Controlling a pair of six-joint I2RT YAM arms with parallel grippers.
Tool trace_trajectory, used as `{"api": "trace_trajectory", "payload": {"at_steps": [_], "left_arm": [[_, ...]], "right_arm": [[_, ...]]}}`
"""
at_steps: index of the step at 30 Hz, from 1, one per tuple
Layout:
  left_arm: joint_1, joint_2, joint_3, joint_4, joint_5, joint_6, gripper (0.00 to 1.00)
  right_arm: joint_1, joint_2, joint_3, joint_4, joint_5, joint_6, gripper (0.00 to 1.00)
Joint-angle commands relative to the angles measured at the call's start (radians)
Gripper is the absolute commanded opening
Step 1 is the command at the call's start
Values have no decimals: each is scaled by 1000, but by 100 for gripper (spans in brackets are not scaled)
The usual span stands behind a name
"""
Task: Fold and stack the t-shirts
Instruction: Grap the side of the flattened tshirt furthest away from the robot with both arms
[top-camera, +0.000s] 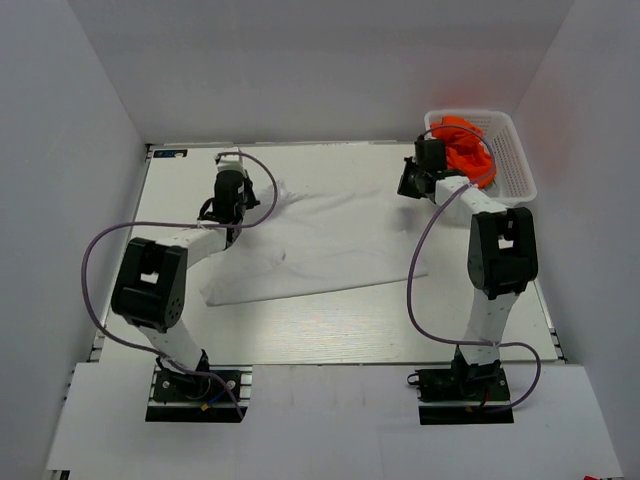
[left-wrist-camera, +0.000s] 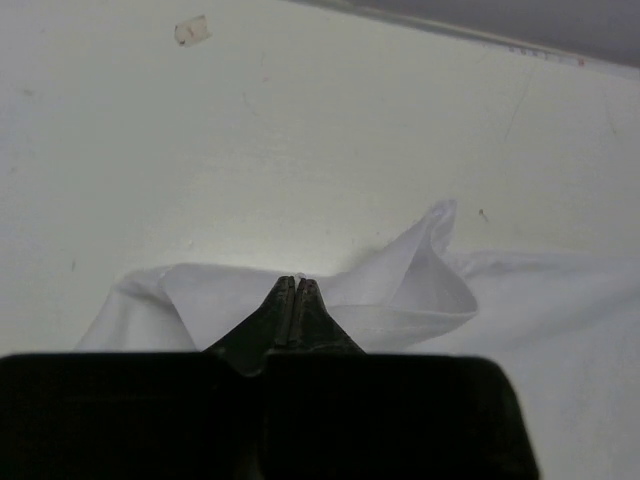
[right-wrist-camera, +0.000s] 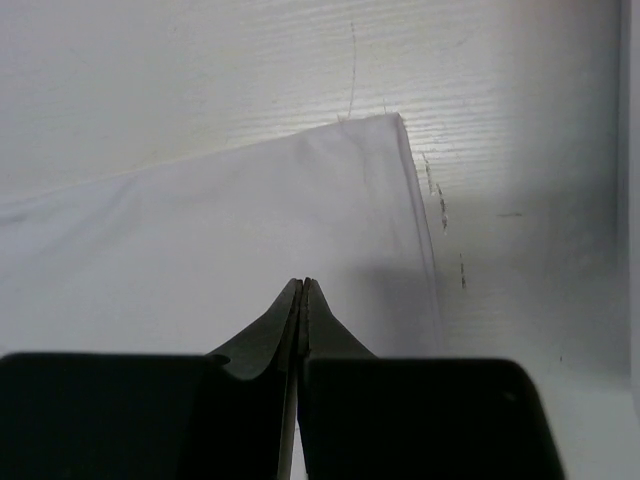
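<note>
A plain white t-shirt (top-camera: 320, 245) lies spread across the middle of the table. My left gripper (top-camera: 238, 190) is at its far left corner. In the left wrist view the left gripper (left-wrist-camera: 297, 284) is shut and empty above a raised fold of the white t-shirt (left-wrist-camera: 400, 290). My right gripper (top-camera: 412, 185) is at the shirt's far right side. In the right wrist view the right gripper (right-wrist-camera: 303, 285) is shut with its tips above the flat white t-shirt (right-wrist-camera: 200, 230), near a hemmed corner. Orange t-shirts (top-camera: 462, 148) lie bunched in the basket.
A white plastic lattice basket (top-camera: 512, 160) stands at the far right, close behind the right arm. Purple cables loop beside both arms. White walls enclose the table on three sides. A scrap of tape (left-wrist-camera: 191, 30) lies on the bare table beyond the left gripper.
</note>
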Motion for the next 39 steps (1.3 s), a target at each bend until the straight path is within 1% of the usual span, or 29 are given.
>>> {"api": "trace_trajectory", "payload": {"at_steps": [1, 2, 4, 5, 6, 7, 9, 10, 12, 13, 14, 15, 16, 17, 18, 19, 20, 22, 23, 24, 27, 28, 29, 31, 33, 36, 37, 39], "left_arm": [[-8, -191, -114, -9, -34, -61, 0], [-18, -225, -176, -18, -34, -91, 0], [-18, -291, -238, -27, -45, -115, 0], [-27, -325, -298, -27, -45, -115, 0], [-27, -381, -324, -27, -36, -142, 0], [-27, -406, -367, -36, -36, -142, 0], [-37, -452, -401, -36, -19, -156, 0], [-38, -452, -412, -21, -19, -156, 0], [-38, -452, -412, -12, -19, -156, 0], [-38, -442, -396, -24, -19, -156, 0], [-38, -429, -384, -24, -19, -156, 0], [-38, -419, -372, -38, -19, -156, 0], [-38, -408, -349, -38, -28, -156, 0], [-38, -385, -338, -48, -28, -144, 0], [-38, -374, -329, -49, -39, -144, 0], [-38, -365, -309, -49, -39, -133, 0], [-38, -344, -300, -58, -49, -133, 0], [-38, -323, -274, -58, -63, -133, 0], [-38, -314, -274, -68, -63, -123, 0], [-38, -301, -261, -69, -63, -122, 0], [-38, -287, -243, -69, -63, -122, 0], [-38, -276, -243, -69, -63, -122, 0], [-38, -267, -243, -69, -63, -122, 0], [-38, -267, -234, -69, -63, -122, 0], [-38, -257, -234, -69, -63, -122, 0], [-38, -257, -225, -69, -74, -122, 0], [-38, -257, -225, -69, -74, -122, 0], [-38, -257, -225, -69, -74, -113, 0]], "right_arm": [[2, -73, -80, 66, 2, 7, 0], [2, -99, -94, 71, 1, 9, 0], [-3, -116, -114, 81, 15, 7, 0], [-4, -134, -142, 85, 22, 7, 0], [-4, -136, -146, 91, 39, 6, 0], [-6, -133, -139, 86, 39, 1, 0], [-4, -110, -105, 79, 44, -2, 0], [-3, -70, -88, 66, 51, 1, 20], [-8, -36, 9, 39, 45, 6, 20], [-8, 35, 39, 28, 41, -3, 27], [-3, 57, 145, -15, 39, -11, 33], [-1, 85, 178, -27, 39, -19, 37], [-1, 161, 208, -38, 51, -25, 46], [0, 192, 326, -93, 58, -26, 50], [-6, 218, 362, -115, 58, -25, 53], [-6, 288, 393, -139, 61, -28, 55], [-4, 306, 459, -152, 61, -29, 55], [-1, 388, 504, -159, 59, -40, 58], [0, 401, 533, -167, 46, -43, 58], [0, 424, 542, -173, 42, -45, 60], [0, 459, 584, -195, 50, -36, 60], [-3, 464, 582, -198, 52, -34, 60], [2, 465, 582, -213, 58, -28, 55], [3, 453, 552, -222, 71, -22, 54], [6, 420, 512, -222, 82, -19, 47], [11, 389, 444, -210, 100, -17, 47], [15, 378, 426, -218, 108, -20, 50], [19, 372, 424, -234, 131, -28, 53]]}}
